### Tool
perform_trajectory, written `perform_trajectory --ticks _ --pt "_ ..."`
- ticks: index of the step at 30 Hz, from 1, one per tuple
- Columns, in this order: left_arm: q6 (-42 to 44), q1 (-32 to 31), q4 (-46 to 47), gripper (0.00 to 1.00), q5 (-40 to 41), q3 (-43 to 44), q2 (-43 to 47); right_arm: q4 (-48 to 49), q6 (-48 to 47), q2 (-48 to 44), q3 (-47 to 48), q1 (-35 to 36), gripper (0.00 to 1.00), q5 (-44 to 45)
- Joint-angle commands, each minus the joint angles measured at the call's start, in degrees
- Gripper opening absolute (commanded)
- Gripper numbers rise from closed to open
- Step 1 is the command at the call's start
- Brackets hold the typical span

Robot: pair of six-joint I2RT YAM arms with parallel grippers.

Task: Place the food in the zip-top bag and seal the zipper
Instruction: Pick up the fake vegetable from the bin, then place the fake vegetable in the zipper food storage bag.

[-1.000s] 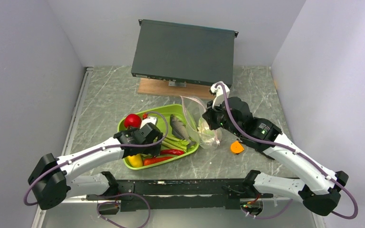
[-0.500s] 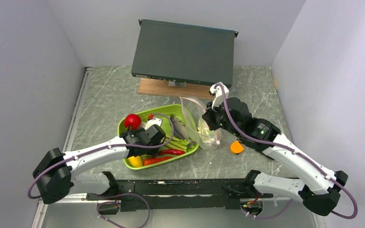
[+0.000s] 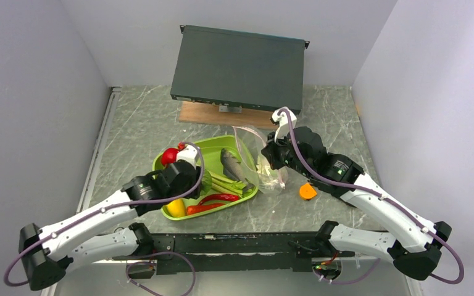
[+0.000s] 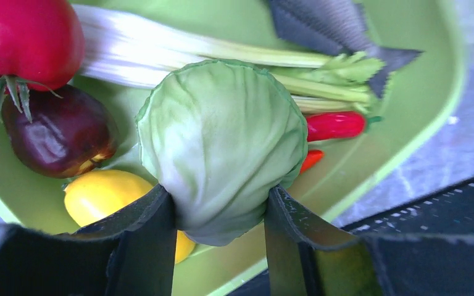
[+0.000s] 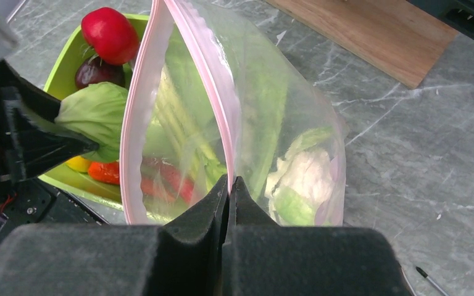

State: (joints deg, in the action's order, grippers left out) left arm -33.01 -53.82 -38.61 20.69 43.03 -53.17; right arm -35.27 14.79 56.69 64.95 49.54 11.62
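Both tools are closed: your left tool (image 4: 219, 198) grips the cabbage (image 4: 222, 132), right tool (image 5: 229, 185) pinches the bag (image 5: 290, 111) rim. Lift, then drop it into the mouth gaping left of that tool.

The pale green cabbage (image 4: 222, 142), clamped in the left gripper (image 4: 219, 206), hangs over the red tomato (image 4: 24, 37), dark purple bulb (image 4: 55, 132), yellow fruit (image 4: 105, 197), green stalks (image 4: 222, 58), red chilli (image 4: 336, 125) and grey fish (image 4: 327, 24). The clear zip-top bag (image 5: 271, 111) stands open, its pink-edged zipper (image 5: 137, 92) pinched by the right gripper (image 5: 229, 185), with white cauliflower (image 5: 305, 172) inside.
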Motion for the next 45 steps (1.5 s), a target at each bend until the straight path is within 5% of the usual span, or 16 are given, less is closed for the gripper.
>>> perform_trajectory --ticks 1,7,13,16,23,30,45 --pt "0.65 -0.23 2.45 0.24 -5.31 2.90 6.70 2.67 0.28 0.26 -0.09 0.19 0.00 -0.68" --pt "2.14 -0.25 13.17 0.19 -17.14 2.91 15.97 3.63 0.75 0.25 -0.42 0.16 0.00 -2.12" --pt "3.61 -0.23 21.38 0.10 -24.21 10.46 13.27 3.92 1.78 0.99 0.44 0.12 0.00 -4.37" --pt "4.14 -0.23 26.49 0.00 -25.26 12.86 10.46 4.67 3.19 0.79 0.48 0.12 0.00 -6.07" --pt "3.88 -0.25 32.84 0.00 -23.37 17.07 2.01 7.41 6.75 -0.30 0.39 0.12 0.00 -8.42" --pt "-0.36 -0.25 36.82 0.00 -20.86 10.46 -0.33 9.03 9.15 -1.54 -0.80 0.17 0.00 -9.62" --pt "-4.25 -0.06 23.76 0.00 -18.01 14.03 -6.34 9.78 10.04 -3.80 -0.87 0.17 0.00 -7.90"
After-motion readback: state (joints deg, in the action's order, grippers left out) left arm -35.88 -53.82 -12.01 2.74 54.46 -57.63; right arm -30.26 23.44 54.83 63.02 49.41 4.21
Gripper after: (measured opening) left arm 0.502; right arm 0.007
